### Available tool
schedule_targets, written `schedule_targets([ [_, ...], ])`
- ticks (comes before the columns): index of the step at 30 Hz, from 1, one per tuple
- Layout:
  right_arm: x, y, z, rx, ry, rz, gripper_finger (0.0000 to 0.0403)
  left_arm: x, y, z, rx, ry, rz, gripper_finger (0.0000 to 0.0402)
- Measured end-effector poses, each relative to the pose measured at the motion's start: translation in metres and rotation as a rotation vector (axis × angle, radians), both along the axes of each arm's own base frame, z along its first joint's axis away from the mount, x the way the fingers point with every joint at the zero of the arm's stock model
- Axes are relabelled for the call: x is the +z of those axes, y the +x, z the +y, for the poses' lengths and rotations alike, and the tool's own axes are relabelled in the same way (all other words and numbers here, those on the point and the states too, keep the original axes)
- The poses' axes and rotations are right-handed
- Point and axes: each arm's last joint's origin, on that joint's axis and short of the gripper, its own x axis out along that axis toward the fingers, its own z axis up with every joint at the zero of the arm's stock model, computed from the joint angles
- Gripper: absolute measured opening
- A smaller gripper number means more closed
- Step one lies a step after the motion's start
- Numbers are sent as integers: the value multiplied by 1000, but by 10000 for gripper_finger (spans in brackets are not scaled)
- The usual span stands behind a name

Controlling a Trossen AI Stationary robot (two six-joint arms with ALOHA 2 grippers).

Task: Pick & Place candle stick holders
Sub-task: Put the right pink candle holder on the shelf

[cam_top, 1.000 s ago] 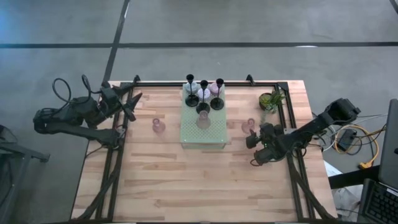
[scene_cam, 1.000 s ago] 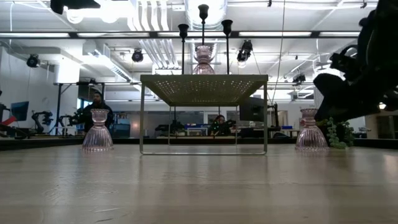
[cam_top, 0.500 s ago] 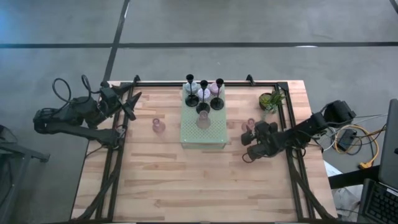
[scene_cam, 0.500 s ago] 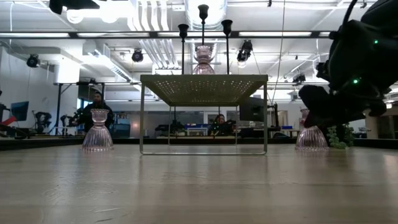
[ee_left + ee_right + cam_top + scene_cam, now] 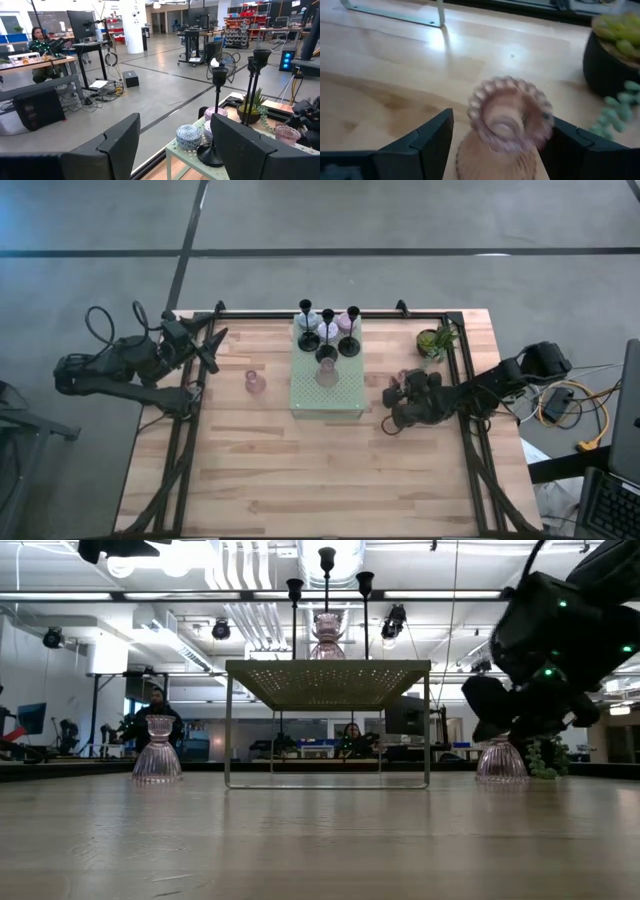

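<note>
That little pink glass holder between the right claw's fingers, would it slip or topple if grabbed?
The pink glass holder looks ribbed with a beaded rim, so the open right gripper probably gets some purchase. Its flared base likely resists tipping. Being glass, it seems fragile.

Both arms matte black, chunky jointed segments. Left arm (image 5: 110, 365): black cables looping off its body near the base. Right arm (image 5: 500, 385): similar dark links; low view shows small green indicator lights on its housing. Fingers (image 5: 115, 145) flat, angular, dark plastic w/ bevelled edges, same on right (image 5: 427, 137).
</note>
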Motion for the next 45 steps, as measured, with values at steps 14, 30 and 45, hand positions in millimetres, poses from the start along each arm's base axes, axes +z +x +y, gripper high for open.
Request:
schedule_targets([
  [14, -3, 2, -20, -64, 64, 25, 146, -5, 2, 0, 2, 2, 15, 248],
  [30, 34, -1, -20, 87, 33, 5, 121, -5, 2, 0, 6, 2, 13, 248],
  [45, 170, 5, -15, 483, -50, -204, 121, -4, 2, 0, 6, 1, 8, 248],
])
